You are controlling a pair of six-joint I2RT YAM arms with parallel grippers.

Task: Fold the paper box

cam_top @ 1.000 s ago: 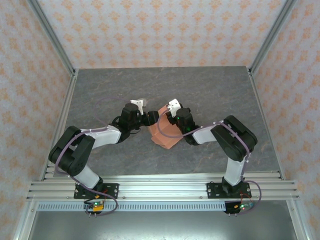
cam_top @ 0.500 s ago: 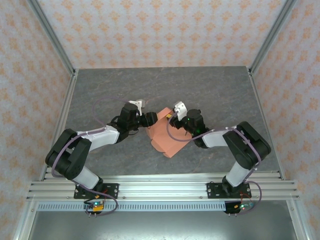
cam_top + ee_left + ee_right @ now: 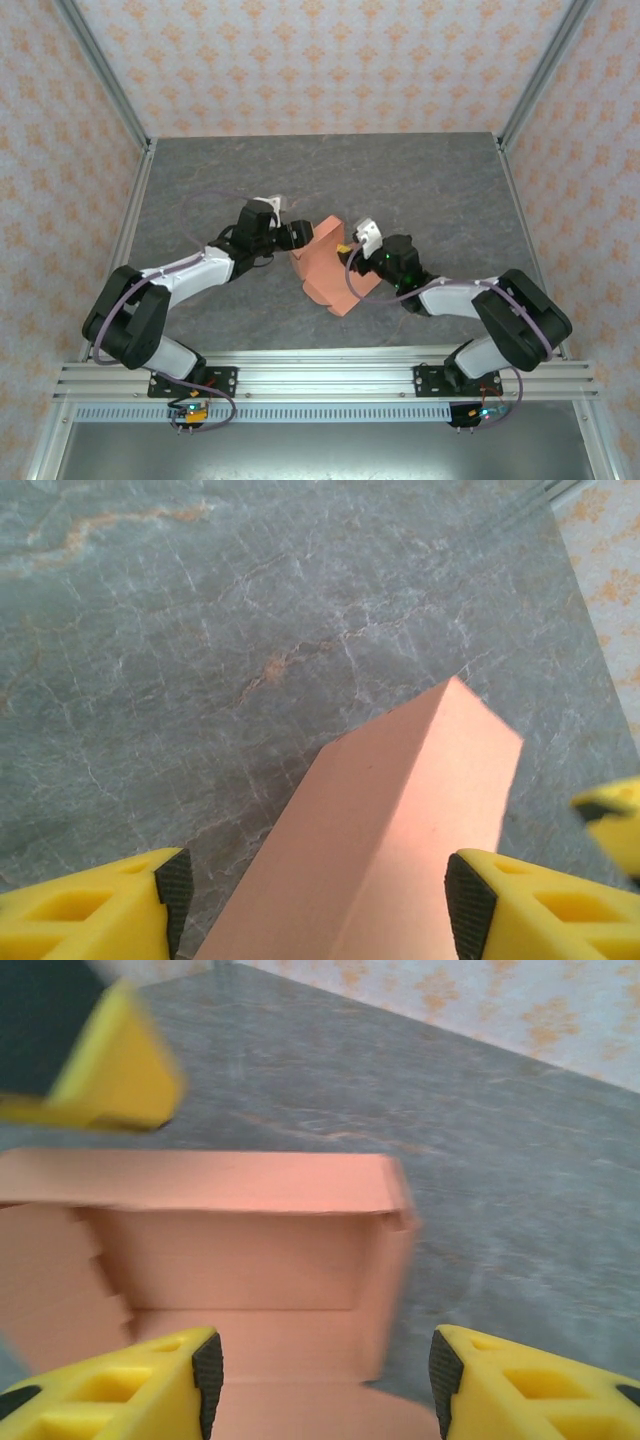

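Handling light, thin, crease-prone card: paper box point(image 3: 325, 268) half-formed mid-desk point(image 3: 200, 180). Left tool point(image 3: 293, 236) straddles box end, grip unclear; right tool point(image 3: 325, 1360) released. Best hold: flap edges.

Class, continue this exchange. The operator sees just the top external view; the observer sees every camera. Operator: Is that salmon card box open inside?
Observer: Yes. The salmon-orange thin-card paper box shows a hollow interior, with a long flap along its far side.
Operator: The right gripper?
Observer: The right gripper is open, the box's end wall between its yellow fingers.
Operator: And left?
Observer: The left gripper straddles a sharp outer crease; contact unclear.
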